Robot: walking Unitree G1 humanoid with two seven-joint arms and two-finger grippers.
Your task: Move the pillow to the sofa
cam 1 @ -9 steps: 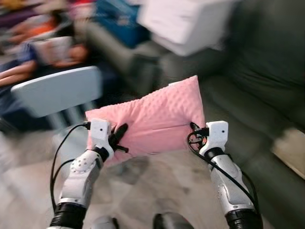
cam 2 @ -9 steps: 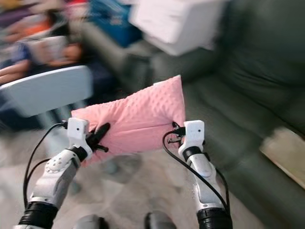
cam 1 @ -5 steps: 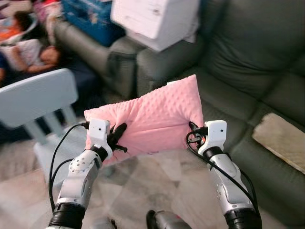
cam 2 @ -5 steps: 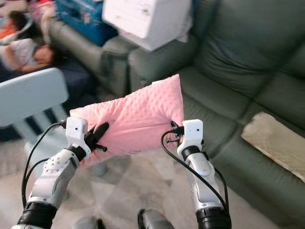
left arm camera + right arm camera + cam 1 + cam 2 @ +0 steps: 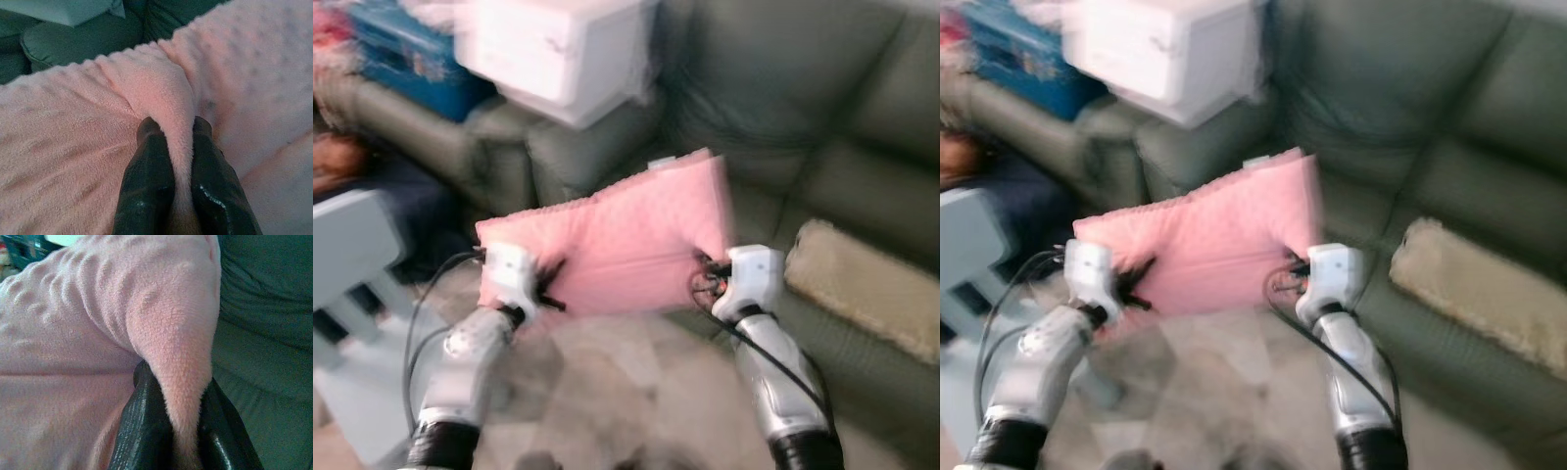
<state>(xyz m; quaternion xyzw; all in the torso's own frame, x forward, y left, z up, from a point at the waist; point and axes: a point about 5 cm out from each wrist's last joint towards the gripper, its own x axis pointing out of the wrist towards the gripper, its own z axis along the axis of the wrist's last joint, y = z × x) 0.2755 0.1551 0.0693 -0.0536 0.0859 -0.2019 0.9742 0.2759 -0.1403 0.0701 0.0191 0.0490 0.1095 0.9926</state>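
In the left eye view, which was blurry, a pink pillow (image 5: 607,245) was held up in the air in front of a dark green sofa (image 5: 822,147). The pillow was held at its two near corners, one by the left gripper (image 5: 546,287) and one by the right gripper (image 5: 705,279). None of the pillow was seen resting on the sofa. A white box (image 5: 553,49) and a blue box (image 5: 396,59) stood side by side on the sofa's far end, beyond the pillow. A tan mat (image 5: 862,289) was laid on the sofa seat, to the right of the pillow. A pale blue chair (image 5: 352,284) was seen to the left of the pillow, on the floor. In the right eye view the same things were shown, with the pillow again held up before the sofa seat. In the left wrist view, a fold of the pink pillow was squeezed tight between the two black fingers (image 5: 149,181), so that claw was closed on the pillow. A bit of the green sofa was seen past the pillow's edge. In the right wrist view, a corner of the pillow was pinched between the black fingers (image 5: 142,431) too, with the sofa's green cushion seen just beyond it.
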